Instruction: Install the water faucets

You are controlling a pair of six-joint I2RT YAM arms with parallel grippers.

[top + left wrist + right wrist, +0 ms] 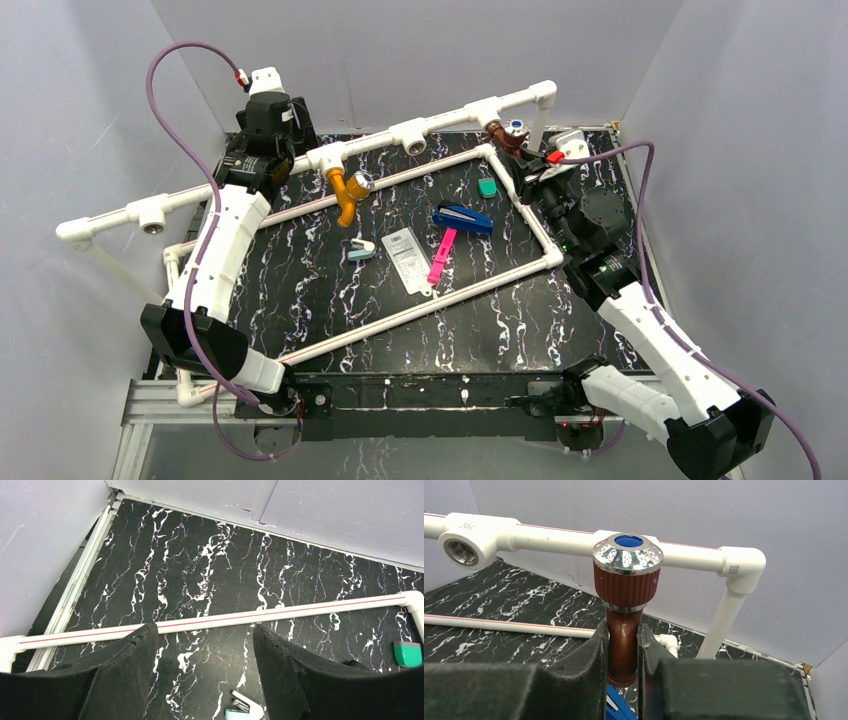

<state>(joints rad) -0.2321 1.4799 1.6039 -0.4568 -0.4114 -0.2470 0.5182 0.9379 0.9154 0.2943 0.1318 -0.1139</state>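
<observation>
The orange faucet with a silvery knob hangs from a white tee on the raised pipe. The dark brown faucet sits at the tee near the pipe's right end; in the right wrist view its spout is clamped between my right gripper pads, its silvery blue-capped knob above them. My right gripper is shut on it. My left gripper is open and empty above the mat, its arm reaching over the pipe from the front left.
An empty threaded tee shows to the left on the raised pipe. A low white pipe frame rings the black marbled mat. Inside lie a blue stapler, a pink tool, a white card, a small staple remover and a green block.
</observation>
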